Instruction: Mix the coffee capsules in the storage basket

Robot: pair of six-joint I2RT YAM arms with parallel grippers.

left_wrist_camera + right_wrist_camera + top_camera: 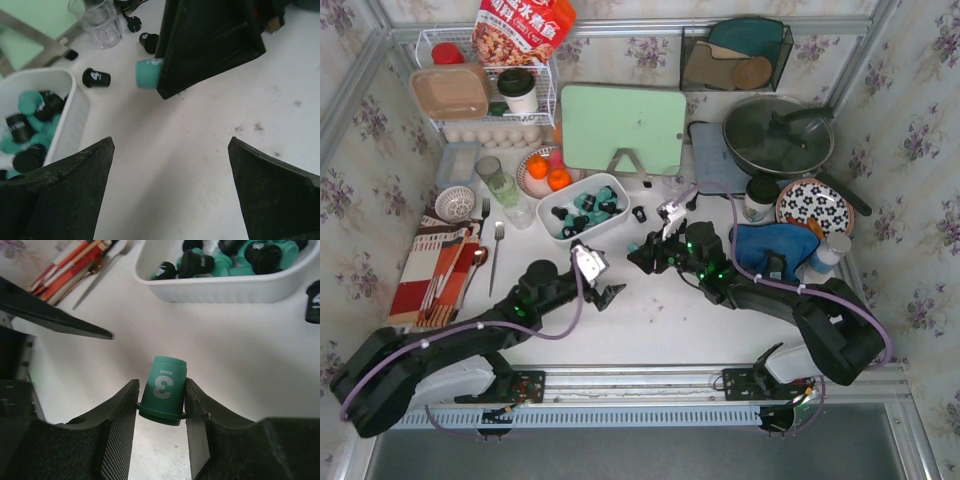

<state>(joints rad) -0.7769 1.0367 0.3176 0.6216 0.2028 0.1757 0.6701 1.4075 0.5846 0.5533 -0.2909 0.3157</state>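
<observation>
The right gripper reaches low over the white table. Its ribbed black pads pinch a smooth, tapered teal capsule marked 3. The left gripper hovers opposite, fingers spread wide and empty. Beyond, the white plastic storage basket holds teal and black capsules. A loose black capsule lies just beside it, near a clear glass.

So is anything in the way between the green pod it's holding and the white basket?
Nothing visible. The right gripper is shut on the teal capsule, and only bare table lies between it and the storage basket.
</observation>
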